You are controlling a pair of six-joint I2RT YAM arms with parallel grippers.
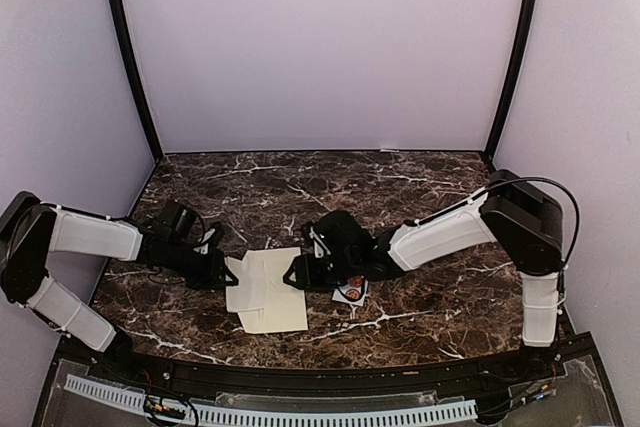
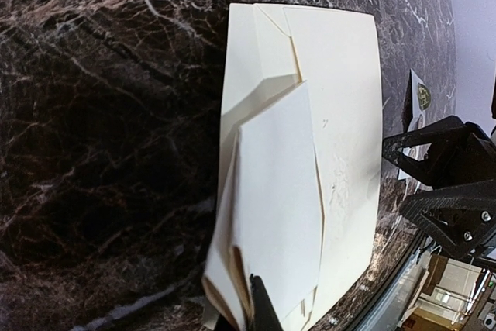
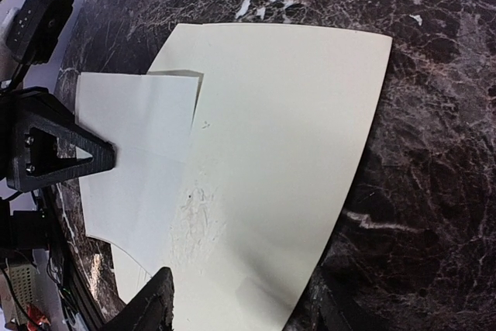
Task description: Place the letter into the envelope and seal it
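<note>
A small sticker sheet [image 1: 351,293] lies just right of the paper, partly hidden under the right arm's wrist. It is the only loose thing beside the work. The envelope [image 3: 287,137] lies flat on the dark marble table [image 1: 300,187], near the middle and toward the front edge, between the two grippers. The white letter [image 3: 136,153] rests on top of it and juts past its left side. The left gripper [image 1: 227,272] comes in low from the left, its fingers pinched tight on the letter's outer edge. The right gripper [image 1: 298,273] faces it at the envelope's right edge with its fingers standing apart over the paper, gripping nothing. Both arms reach low across the table, so the paper is hemmed in on both sides. Behind the envelope the marble runs bare to the pale back wall [image 1: 320,47], where two black posts [image 1: 128,57] mark the corners. In front, the table's black rim [image 1: 330,375] lies close to the envelope.
</note>
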